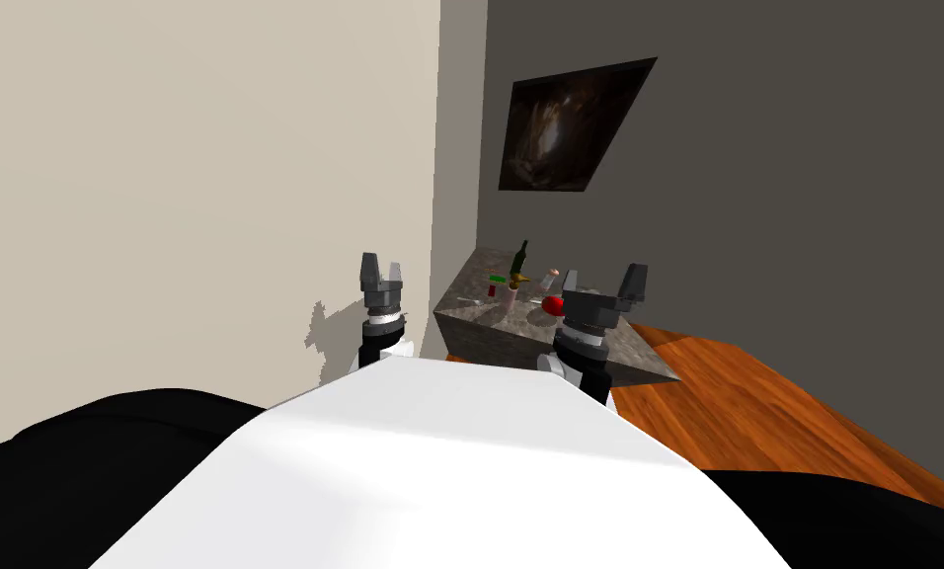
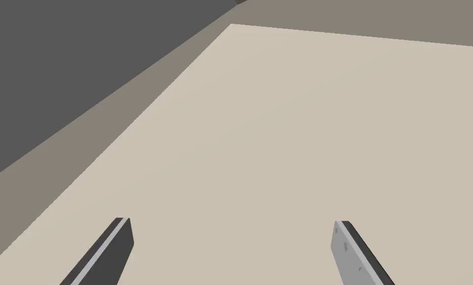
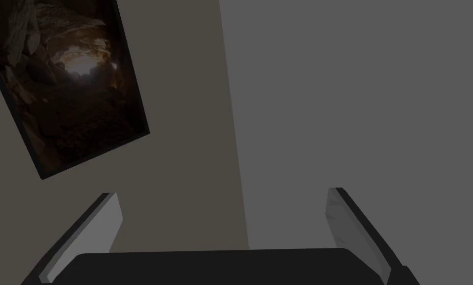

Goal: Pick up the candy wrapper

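The head camera looked down and forward, rolled — table (image 1: 490, 341) at one o'clock, well off. The right wrist camera shared its framed picture (image 3: 67, 84); the left faced the beige wall (image 2: 305, 148).

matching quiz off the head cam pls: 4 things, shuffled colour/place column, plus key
Things:
1. bottle
2. round object on the near part of the table
3. picture
4. floor

Colour or place:
A. orange-brown wood
B. dark green, upright on the table
C. red
D. hangs on the dark grey wall

Pairs: 1-B, 2-C, 3-D, 4-A
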`<state>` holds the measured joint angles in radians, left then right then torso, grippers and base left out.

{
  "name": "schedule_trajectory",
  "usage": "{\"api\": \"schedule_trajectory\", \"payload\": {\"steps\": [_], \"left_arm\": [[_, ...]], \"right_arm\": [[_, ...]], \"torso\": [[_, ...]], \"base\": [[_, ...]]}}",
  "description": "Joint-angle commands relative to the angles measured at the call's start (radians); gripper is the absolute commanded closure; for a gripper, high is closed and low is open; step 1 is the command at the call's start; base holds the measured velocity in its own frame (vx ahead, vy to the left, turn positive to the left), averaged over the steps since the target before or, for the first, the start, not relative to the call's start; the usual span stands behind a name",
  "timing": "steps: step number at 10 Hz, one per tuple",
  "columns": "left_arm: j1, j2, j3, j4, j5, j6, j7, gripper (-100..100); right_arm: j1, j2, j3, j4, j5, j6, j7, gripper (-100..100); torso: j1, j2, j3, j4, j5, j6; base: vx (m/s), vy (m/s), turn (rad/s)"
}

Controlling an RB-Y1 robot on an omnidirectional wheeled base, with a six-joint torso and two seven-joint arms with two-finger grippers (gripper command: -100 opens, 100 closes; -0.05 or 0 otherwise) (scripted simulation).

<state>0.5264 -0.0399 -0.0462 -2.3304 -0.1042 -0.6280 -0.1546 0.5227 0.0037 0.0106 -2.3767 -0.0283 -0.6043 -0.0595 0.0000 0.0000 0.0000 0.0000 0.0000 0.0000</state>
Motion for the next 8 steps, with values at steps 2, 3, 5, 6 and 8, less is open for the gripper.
{"api": "schedule_trajectory", "payload": {"steps": [2,3,5,6,8], "left_arm": [[0.0,0.0,0.0,0.0,0.0,0.0,0.0,0],[0.0,0.0,0.0,0.0,0.0,0.0,0.0,0],[0.0,0.0,0.0,0.0,0.0,0.0,0.0,0],[0.0,0.0,0.0,0.0,0.0,0.0,0.0,0],[0.0,0.0,0.0,0.0,0.0,0.0,0.0,0]], "right_arm": [[0.029,-0.069,-0.015,0.013,0.042,-0.018,0.032,-100],[0.044,-0.091,-0.023,0.02,0.062,-0.026,0.048,-100],[0.081,-0.138,-0.047,0.041,0.111,-0.047,0.087,-100],[0.103,-0.162,-0.062,0.055,0.14,-0.059,0.11,-100],[0.152,-0.212,-0.098,0.089,0.201,-0.087,0.163,-100]], "torso": [[-0.003,0.002,0.001,0.0,-0.001,0.0],[-0.006,0.004,0.002,0.001,-0.001,0.0],[-0.008,0.004,0.002,0.001,-0.002,0.0],[-0.009,0.006,0.003,0.001,-0.002,0.0],[-0.009,0.006,0.004,0.001,-0.002,0.0]], "base": [[-0.05,-0.073,0.226],[-0.058,-0.101,0.198],[-0.076,-0.124,0.218],[-0.093,-0.119,0.416],[-0.101,-0.124,0.33]]}}
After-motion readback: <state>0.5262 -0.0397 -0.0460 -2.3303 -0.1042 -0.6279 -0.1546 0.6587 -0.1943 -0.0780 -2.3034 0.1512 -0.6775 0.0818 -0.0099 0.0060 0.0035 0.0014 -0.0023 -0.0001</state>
